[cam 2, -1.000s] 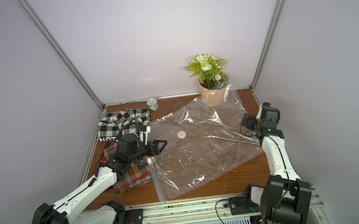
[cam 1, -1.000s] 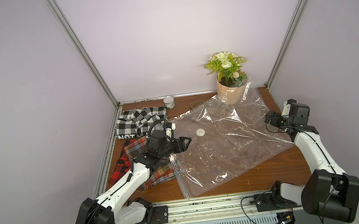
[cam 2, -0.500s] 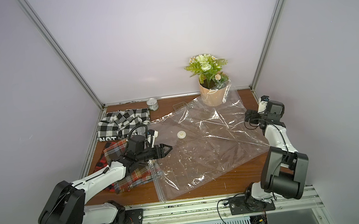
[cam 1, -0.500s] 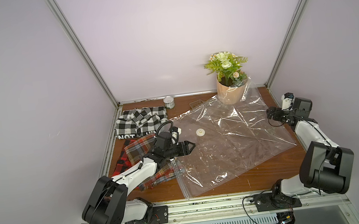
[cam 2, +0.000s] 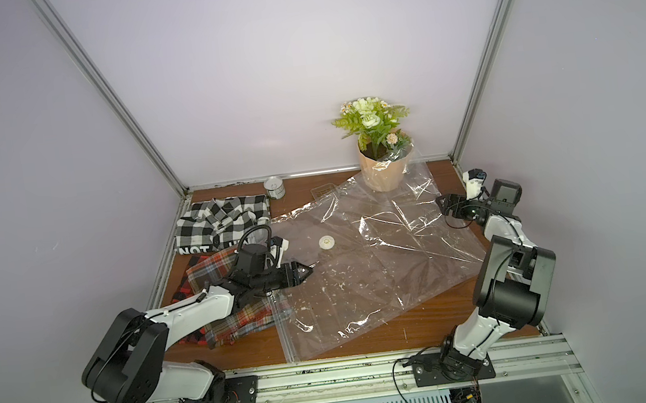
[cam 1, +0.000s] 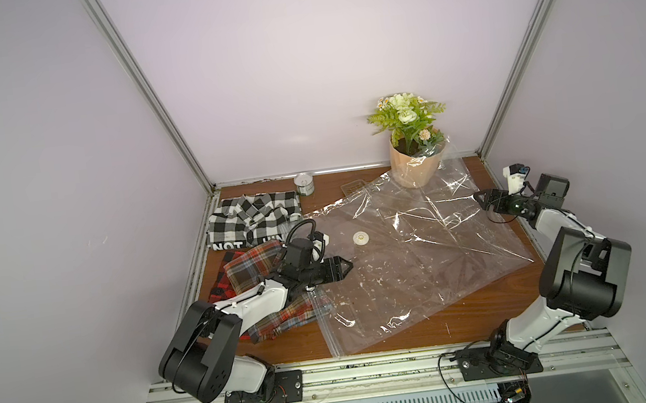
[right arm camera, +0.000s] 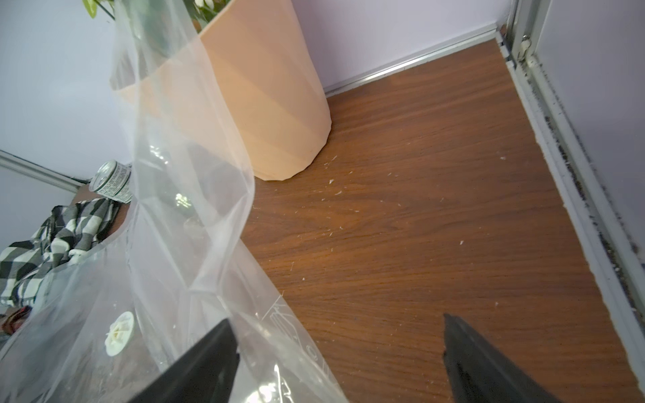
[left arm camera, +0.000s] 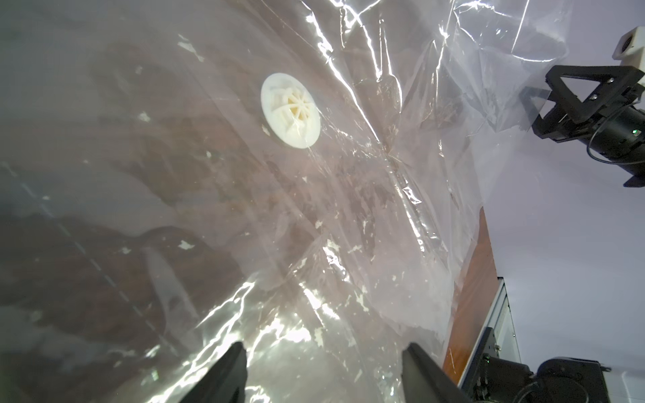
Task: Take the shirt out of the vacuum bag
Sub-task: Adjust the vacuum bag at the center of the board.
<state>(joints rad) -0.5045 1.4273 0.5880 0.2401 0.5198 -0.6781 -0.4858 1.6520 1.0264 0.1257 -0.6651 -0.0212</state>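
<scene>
The clear vacuum bag (cam 1: 425, 265) lies spread flat over the middle of the table in both top views, its white valve (cam 1: 360, 238) facing up. The red plaid shirt (cam 1: 249, 264) lies crumpled outside the bag at its left, zip-seal side, partly under my left arm. My left gripper (cam 1: 347, 268) hovers open over the bag's left part; the left wrist view shows its jaws (left arm camera: 324, 345) apart with only plastic below and the valve (left arm camera: 290, 111) ahead. My right gripper (cam 1: 480, 198) stands open at the bag's right edge, with a fold of the bag (right arm camera: 195, 244) beside one finger.
A black-and-white checked shirt (cam 1: 250, 220) lies folded at the back left. A small tin can (cam 1: 304, 182) and a potted plant (cam 1: 412, 158) stand along the back wall, and the bag's far corner leans on the pot. Bare wood (right arm camera: 419, 209) shows at the back right corner.
My left gripper has slid a little to the right over the bag while that arm folded back. My right arm has folded back toward its base, with the gripper edging toward the back. The bag has not moved.
</scene>
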